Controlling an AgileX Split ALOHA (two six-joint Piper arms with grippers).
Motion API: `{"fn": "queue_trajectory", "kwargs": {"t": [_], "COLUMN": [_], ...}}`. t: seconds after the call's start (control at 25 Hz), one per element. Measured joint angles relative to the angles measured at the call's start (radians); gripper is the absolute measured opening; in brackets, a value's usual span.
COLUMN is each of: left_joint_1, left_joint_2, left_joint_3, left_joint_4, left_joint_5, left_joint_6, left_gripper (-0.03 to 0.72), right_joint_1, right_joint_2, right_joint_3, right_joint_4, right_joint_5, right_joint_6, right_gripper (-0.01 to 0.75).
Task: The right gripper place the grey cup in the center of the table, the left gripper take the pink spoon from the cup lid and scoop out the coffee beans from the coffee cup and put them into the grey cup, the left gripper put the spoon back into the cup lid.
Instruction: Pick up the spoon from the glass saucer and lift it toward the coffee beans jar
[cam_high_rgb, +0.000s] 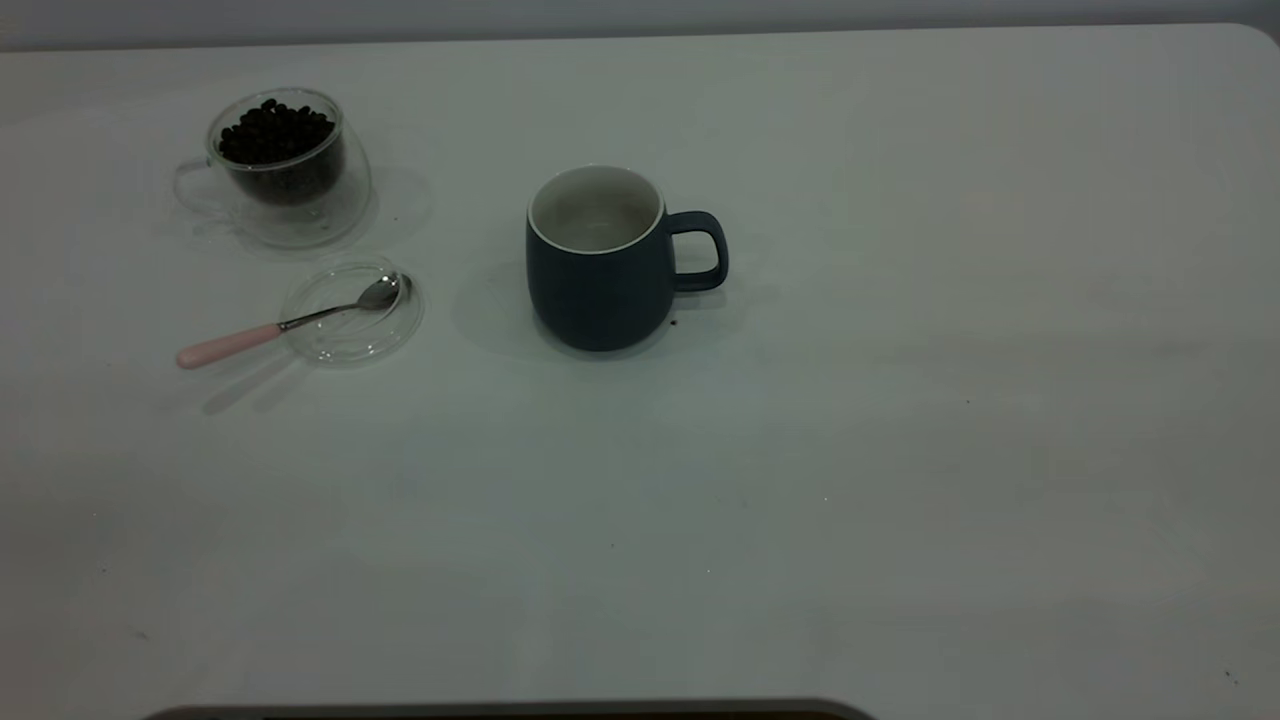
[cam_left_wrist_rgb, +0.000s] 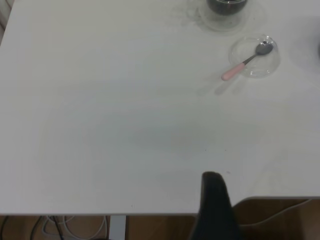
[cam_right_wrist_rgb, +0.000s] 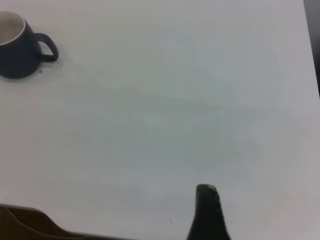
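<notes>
The grey cup (cam_high_rgb: 600, 290) stands upright near the middle of the table (cam_high_rgb: 900, 420), handle toward the right, and nothing shows inside it; it also shows in the right wrist view (cam_right_wrist_rgb: 15, 55). At the far left, the glass coffee cup (cam_high_rgb: 285, 175) (cam_left_wrist_rgb: 225, 10) holds a heap of coffee beans (cam_high_rgb: 275, 130). Just in front of it lies the clear cup lid (cam_high_rgb: 350, 310) (cam_left_wrist_rgb: 255, 57). The pink spoon (cam_high_rgb: 290, 325) (cam_left_wrist_rgb: 245, 62) rests with its bowl in the lid and its handle out over the table. The left gripper (cam_left_wrist_rgb: 212, 180) and right gripper (cam_right_wrist_rgb: 206, 192) each hang near the table's front edge, far from everything.
A small dark speck (cam_high_rgb: 673, 323) lies beside the grey cup's base. The table's front edge (cam_left_wrist_rgb: 150, 214) shows in the left wrist view, with cables (cam_left_wrist_rgb: 65, 227) on a wooden floor below it. Neither arm appears in the exterior view.
</notes>
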Motion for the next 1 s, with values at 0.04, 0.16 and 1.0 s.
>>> {"fn": "queue_trajectory", "kwargs": {"t": [0.04, 0.16, 1.0], "left_joint_1": [0.0, 0.0, -0.003], "left_joint_2": [0.0, 0.0, 0.0], "left_joint_3": [0.0, 0.0, 0.0], "left_joint_4": [0.0, 0.0, 0.0], "left_joint_5": [0.0, 0.0, 0.0], "left_joint_6": [0.0, 0.0, -0.017], "left_gripper": [0.581, 0.581, 0.581], "right_joint_1": [0.0, 0.0, 0.0], "right_joint_2": [0.0, 0.0, 0.0], "right_joint_3": [0.0, 0.0, 0.0], "right_joint_4": [0.0, 0.001, 0.006], "right_joint_5": [0.0, 0.0, 0.0], "right_joint_6": [0.0, 0.0, 0.0], "right_gripper": [0.591, 0.591, 0.591]}}
